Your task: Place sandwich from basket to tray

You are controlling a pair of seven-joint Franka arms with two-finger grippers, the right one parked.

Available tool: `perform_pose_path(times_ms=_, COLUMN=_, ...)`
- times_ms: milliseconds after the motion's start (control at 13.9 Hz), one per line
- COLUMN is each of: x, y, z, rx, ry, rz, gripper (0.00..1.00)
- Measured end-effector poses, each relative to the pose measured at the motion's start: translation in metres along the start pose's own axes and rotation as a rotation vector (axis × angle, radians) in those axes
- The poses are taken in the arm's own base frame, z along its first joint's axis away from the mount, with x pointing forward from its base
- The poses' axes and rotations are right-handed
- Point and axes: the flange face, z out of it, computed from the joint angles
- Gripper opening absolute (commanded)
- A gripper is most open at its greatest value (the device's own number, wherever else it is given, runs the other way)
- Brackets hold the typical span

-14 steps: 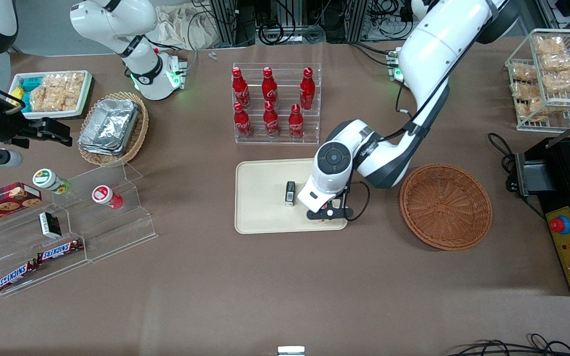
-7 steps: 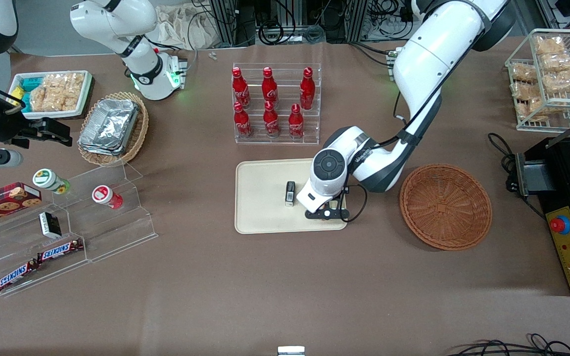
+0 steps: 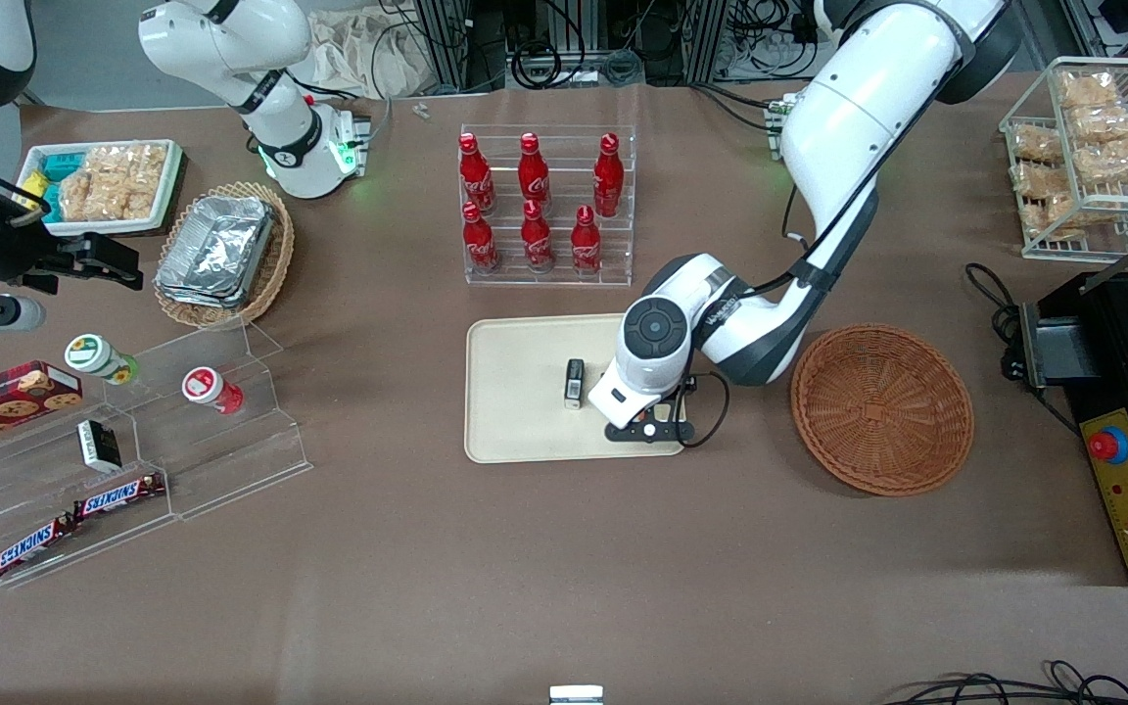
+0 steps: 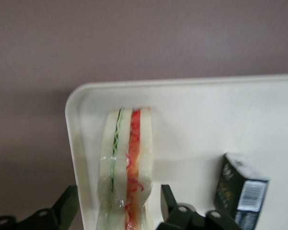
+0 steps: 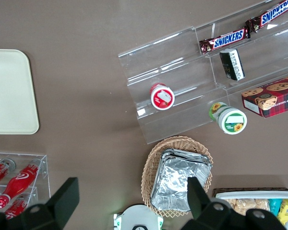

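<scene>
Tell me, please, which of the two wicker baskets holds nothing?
The round reddish-brown wicker basket beside the cream rectangular plastic tray where the end effector is; the paler oval wicker basket holds crinkled foil trays.

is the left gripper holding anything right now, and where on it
Nothing is gripped. The left gripper is open over the cream rectangular tray, its fingers spread apart from both faces of the white triangular sandwich, which stands between them on the tray.
</scene>
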Motion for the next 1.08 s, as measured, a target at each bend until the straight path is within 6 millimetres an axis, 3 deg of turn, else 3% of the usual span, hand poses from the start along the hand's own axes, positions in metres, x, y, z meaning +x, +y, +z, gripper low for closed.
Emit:
perform_pose_path(times_ms=216, x=0.016, y=-0.016, z=-0.071, rx=-0.008, ry=0.074, rz=-0.035, gripper=1.00)
perform_pose_path(times_ms=505, x=0.020, y=-0.084, z=-0.183, rx=-0.004, ry=0.080, rz=-0.036, gripper=1.00)
perform_pose_path(times_ms=722, x=0.012, y=-0.151, z=-0.249, rx=0.000, ry=0.033, rz=0.057, gripper=1.00)
perform_pose_path(times_ms=866, x=0.010, y=-0.202, z=-0.273, rx=-0.002, ry=-0.004, rz=0.114, gripper=1.00)
perform_pose_path(times_ms=1082, x=0.022, y=-0.272, z=-0.278, rx=-0.004, ry=-0.044, rz=0.166, gripper=1.00)
